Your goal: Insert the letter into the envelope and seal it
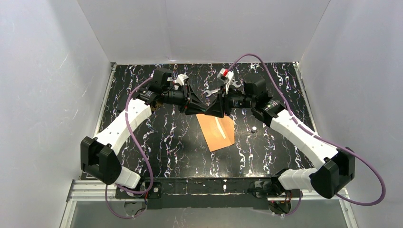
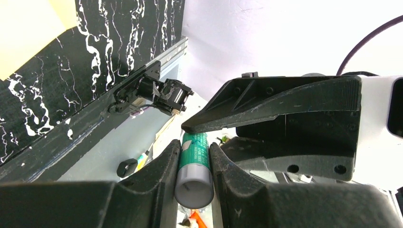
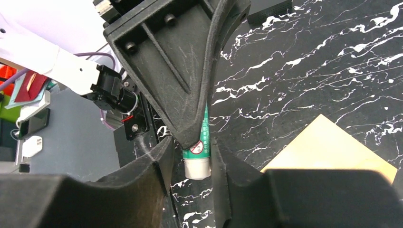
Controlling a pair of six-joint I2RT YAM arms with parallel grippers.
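The step in hand is judged to be the sealing, not the insertion: no separate pale sheet shows anywhere, so the letter is most probably already inside the envelope (image 1: 217, 133), though the pictures cannot prove this. The envelope lies flat on the black marbled table (image 1: 166, 142), and both arms meet in the air just above its far edge. Between them is one green glue stick (image 3: 203, 128). The left gripper (image 2: 194, 164) has its two fingers pressed on the sides of the tube, so it is clamped on the glue stick. The right gripper (image 3: 192, 159) closes around the white end of the same tube, but it is not yet clamped, with one finger perhaps not fully touching. This looks like a pull to take the cap off, or a passing of the stick from one arm to the other; which one cannot be told. The next move calls for one arm to keep the tube firm while the other frees the end, and then for the glue to come down to the flap of the envelope. By count there are one envelope, one glue stick, two grippers, no visible letter, and one small white object (image 1: 254, 128) on the table just to the right of the envelope.
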